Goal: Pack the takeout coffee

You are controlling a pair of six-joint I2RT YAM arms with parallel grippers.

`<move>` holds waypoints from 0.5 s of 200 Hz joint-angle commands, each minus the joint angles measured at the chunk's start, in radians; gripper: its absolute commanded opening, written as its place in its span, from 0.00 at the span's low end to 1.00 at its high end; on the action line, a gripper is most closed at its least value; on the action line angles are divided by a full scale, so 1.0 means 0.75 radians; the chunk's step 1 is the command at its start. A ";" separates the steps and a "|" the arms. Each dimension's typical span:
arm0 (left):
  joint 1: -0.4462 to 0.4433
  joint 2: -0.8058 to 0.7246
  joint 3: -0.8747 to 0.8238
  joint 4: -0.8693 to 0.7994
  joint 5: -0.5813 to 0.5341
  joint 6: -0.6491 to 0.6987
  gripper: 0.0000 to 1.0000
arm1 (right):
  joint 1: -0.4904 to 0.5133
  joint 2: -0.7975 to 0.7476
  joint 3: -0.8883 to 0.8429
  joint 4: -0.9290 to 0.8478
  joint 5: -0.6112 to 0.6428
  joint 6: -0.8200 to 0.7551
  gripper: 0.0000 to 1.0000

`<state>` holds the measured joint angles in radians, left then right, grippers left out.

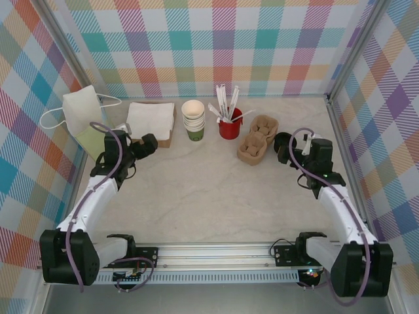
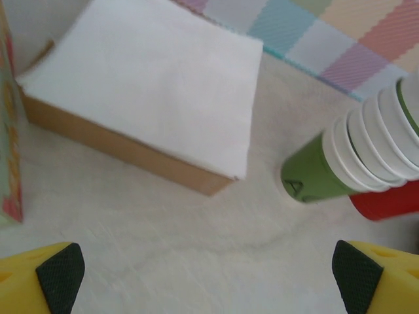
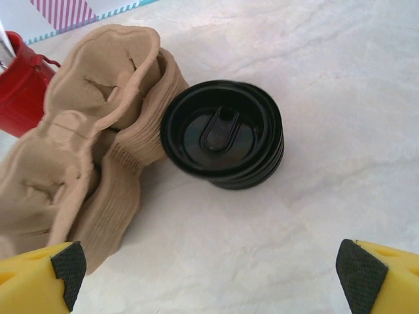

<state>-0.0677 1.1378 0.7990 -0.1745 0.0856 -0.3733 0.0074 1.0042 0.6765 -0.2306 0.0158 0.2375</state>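
Well, start with the top view. The red cup [image 1: 230,124] of stirrers stands toward the back of the table [image 1: 209,196]. Right of the red cup lie the brown trays [image 1: 257,139], and past them sits a stack of round black lids [image 1: 283,137]. The lids sit right on the table, with no cup under them. The right gripper [image 1: 283,152] is just beside the lids. Left of the red cup stands the stack of cups [image 1: 193,120], then the napkins [image 1: 152,118], and the left gripper [image 1: 150,140] is near those.

In the left wrist view, the left gripper [image 2: 209,275] has its fingers spread wide with bare table between them. The red cup [image 2: 386,199] peeks out behind the stack of cups [image 2: 353,157], and the napkins [image 2: 150,85] lie left of it.

In the right wrist view, the right gripper [image 3: 213,278] is spread wide too and holds nothing. The stack of black lids [image 3: 222,134] touches a brown tray [image 3: 85,150], and the tray lies between the lids and the red cup [image 3: 19,85].
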 commanded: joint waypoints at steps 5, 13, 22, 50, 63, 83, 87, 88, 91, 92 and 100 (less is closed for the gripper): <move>-0.047 -0.041 0.088 -0.296 0.188 -0.164 0.95 | -0.004 -0.074 0.126 -0.309 -0.138 0.206 1.00; -0.064 -0.043 0.106 -0.318 0.218 -0.195 0.94 | -0.005 -0.082 0.153 -0.347 -0.179 0.250 1.00; -0.086 -0.037 0.132 -0.339 0.256 -0.218 0.92 | -0.004 -0.087 0.178 -0.382 -0.209 0.295 1.00; -0.178 0.019 0.277 -0.430 0.280 -0.244 0.90 | -0.006 -0.076 0.253 -0.482 -0.222 0.397 1.00; -0.219 0.057 0.369 -0.477 0.256 -0.245 0.88 | -0.003 -0.066 0.277 -0.500 -0.237 0.423 1.00; -0.251 0.125 0.502 -0.516 0.218 -0.254 0.87 | -0.004 -0.052 0.293 -0.504 -0.264 0.457 1.00; -0.253 0.140 0.527 -0.519 0.213 -0.254 0.86 | -0.004 -0.051 0.296 -0.506 -0.268 0.462 1.00; -0.254 0.144 0.532 -0.520 0.212 -0.253 0.86 | -0.004 -0.050 0.296 -0.506 -0.268 0.464 1.00; -0.255 0.158 0.548 -0.521 0.208 -0.253 0.86 | -0.004 -0.048 0.296 -0.507 -0.270 0.469 1.00; -0.255 0.161 0.555 -0.522 0.208 -0.252 0.86 | -0.004 -0.047 0.297 -0.507 -0.270 0.470 1.00; -0.257 0.196 0.601 -0.525 0.196 -0.255 0.85 | -0.004 -0.044 0.299 -0.507 -0.276 0.475 1.00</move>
<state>-0.2443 1.2316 1.1538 -0.5106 0.2516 -0.5404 0.0074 0.9600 0.8703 -0.5640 -0.1501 0.5358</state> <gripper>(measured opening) 0.859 0.996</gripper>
